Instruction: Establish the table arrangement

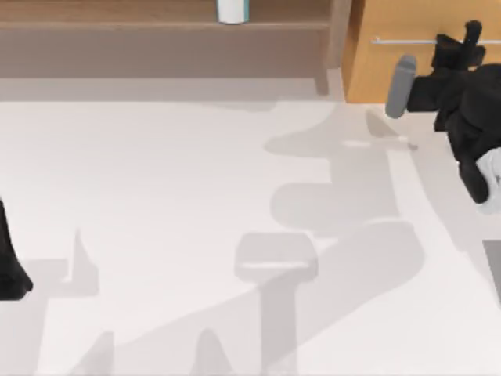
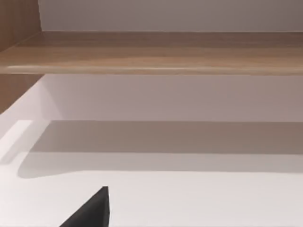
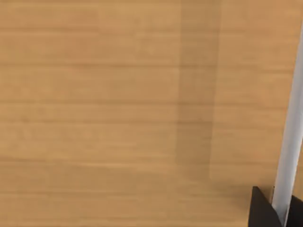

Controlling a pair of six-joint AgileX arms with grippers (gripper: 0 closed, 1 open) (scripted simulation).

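The white table (image 1: pixel 172 211) spreads across the top view, bare and crossed by grey shadows. My right gripper (image 1: pixel 470 35) is at the far right, up against the front of the orange cabinet (image 1: pixel 407 63). In the right wrist view its dark fingers (image 3: pixel 260 210) sit on either side of the cabinet's silver handle bar (image 3: pixel 288 142), touching it. My left arm (image 1: pixel 9 270) is parked at the table's left edge. A dark part of its gripper (image 2: pixel 90 213) pokes over the white table (image 2: pixel 189 198).
A brown wooden shelf (image 1: pixel 156 27) runs along the back left, with a white and teal object (image 1: pixel 232 10) on it. The left wrist view looks at the shelf board (image 2: pixel 156 52) above the tabletop. The cabinet handle (image 1: pixel 411 41) spans its front.
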